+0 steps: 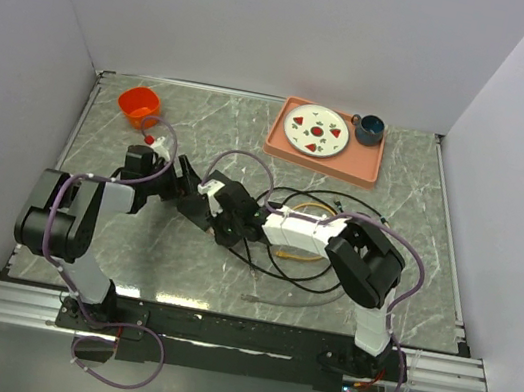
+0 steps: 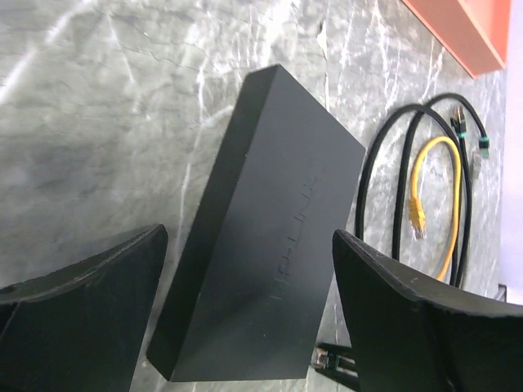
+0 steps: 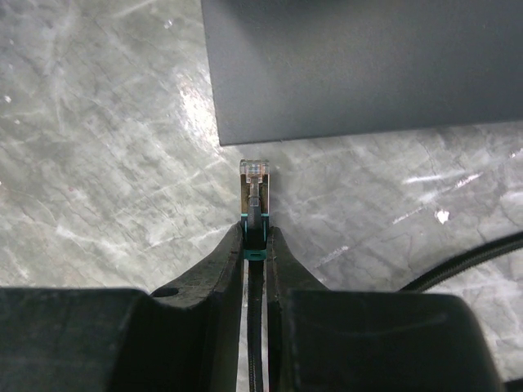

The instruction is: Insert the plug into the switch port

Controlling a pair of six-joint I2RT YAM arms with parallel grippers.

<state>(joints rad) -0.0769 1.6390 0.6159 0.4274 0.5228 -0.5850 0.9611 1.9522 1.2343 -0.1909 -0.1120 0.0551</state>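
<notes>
The flat matte-black box lies on the marble table, seen from above in the left wrist view. My left gripper is open, with one finger on each side of the box. My right gripper is shut on the plug, a clear connector with a teal boot on a black cable. The plug's tip points at the box and stops just short of its near corner edge. No switch port opening shows in any view. From above, both grippers meet mid-table.
Loose black cables and a yellow one lie coiled beside the box, with more under the right arm. At the back stands a salmon tray with a plate and a dark mug. An orange cup sits back left.
</notes>
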